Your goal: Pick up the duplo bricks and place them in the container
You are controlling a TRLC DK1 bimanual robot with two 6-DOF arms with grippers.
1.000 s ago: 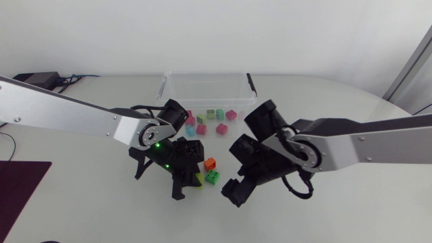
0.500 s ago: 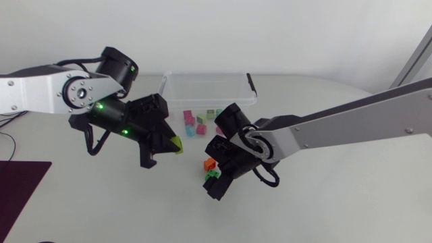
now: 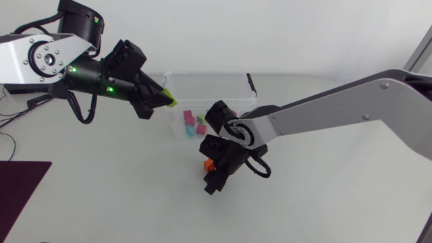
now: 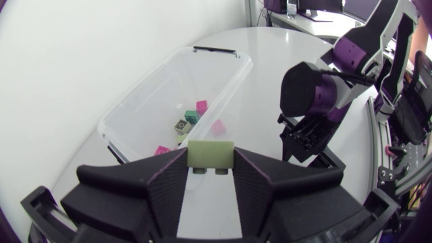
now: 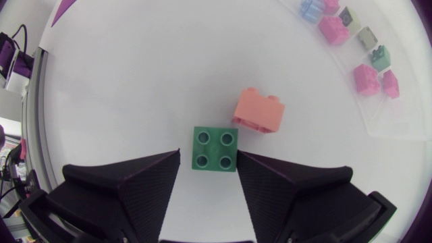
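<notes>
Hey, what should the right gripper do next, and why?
Probably close the right gripper on the green brick: its fingers are open with that brick lying on the table between their tips, and the orange brick sits just ahead, clear of them. The left gripper holds a lime brick.

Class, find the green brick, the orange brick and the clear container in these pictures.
green brick [image 5: 215, 149]: right wrist view, studded top face.
orange brick [image 5: 258, 112]: right wrist view, middle of its body.
container [image 4: 179, 84]: left wrist view, floor inside.
</notes>
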